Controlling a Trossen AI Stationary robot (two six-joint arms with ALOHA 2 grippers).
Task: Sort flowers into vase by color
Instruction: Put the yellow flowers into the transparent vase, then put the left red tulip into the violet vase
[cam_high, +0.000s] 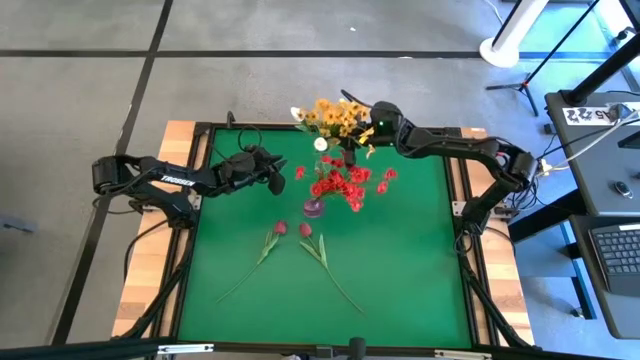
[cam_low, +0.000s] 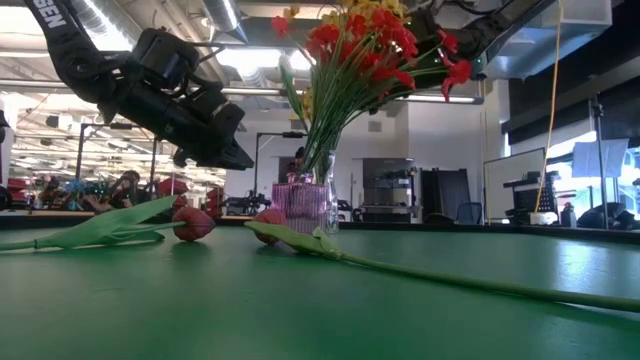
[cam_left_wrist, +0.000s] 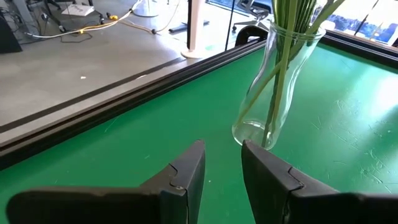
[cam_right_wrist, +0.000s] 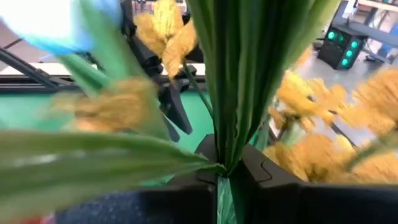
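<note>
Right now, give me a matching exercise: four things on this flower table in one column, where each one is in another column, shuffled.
Things:
1. red blossom clusters
2. yellow-orange blossom clusters
3. dark red buds
4. left gripper

Places or states:
A. lying flat on the green table
B. stems clamped in the right gripper
C. empty, jaws apart, above the table beside the vases
D. standing in the purple vase

Pairs: 1-D, 2-B, 3-A, 4-C
</note>
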